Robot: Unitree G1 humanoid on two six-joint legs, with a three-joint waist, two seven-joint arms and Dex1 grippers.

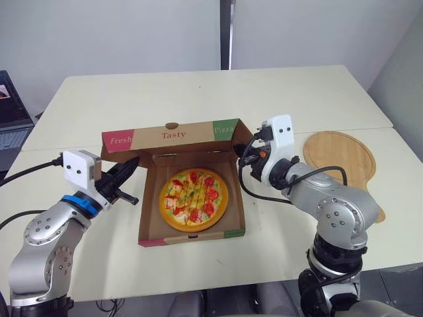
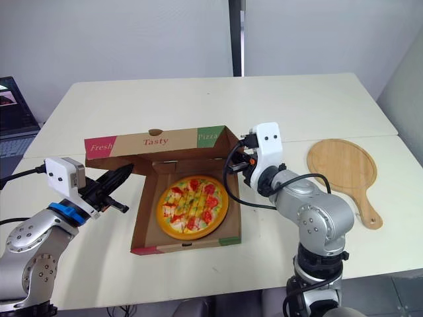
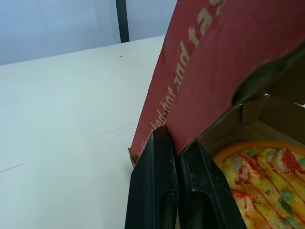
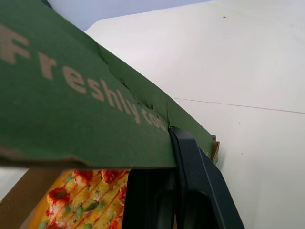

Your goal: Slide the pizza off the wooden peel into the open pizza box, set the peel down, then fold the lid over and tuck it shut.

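The pizza box (image 1: pixel 149 210) sits open on the pale table (image 1: pixel 198 92), and the pizza (image 1: pixel 193 199) lies flat inside its base, ringed by the cardboard walls. The lid (image 1: pixel 175 134) rises from the box's far edge and stands half raised. Its front strip, printed "Fresh", "Tasty" and "Pizza", is turned toward the robot above the pizza. At the box's left side the left gripper (image 1: pixel 132 165) reaches in to the lid's red corner. In the left wrist view its two black fingers (image 3: pixel 152 186) are pressed nearly together with the edge of the red side flap pinched between them. At the box's right side the right gripper (image 1: pixel 248 140) meets the lid's green corner. In the right wrist view its fingers (image 4: pixel 193 181) are drawn close and clamp the lower edge of the green side flap. The wooden peel (image 1: pixel 340 155) lies flat on the table to the right of the box, well apart from it, with its handle pointing toward the robot. A laptop (image 1: pixel 12 112) sits far to the left of the box, beyond the table's edge.
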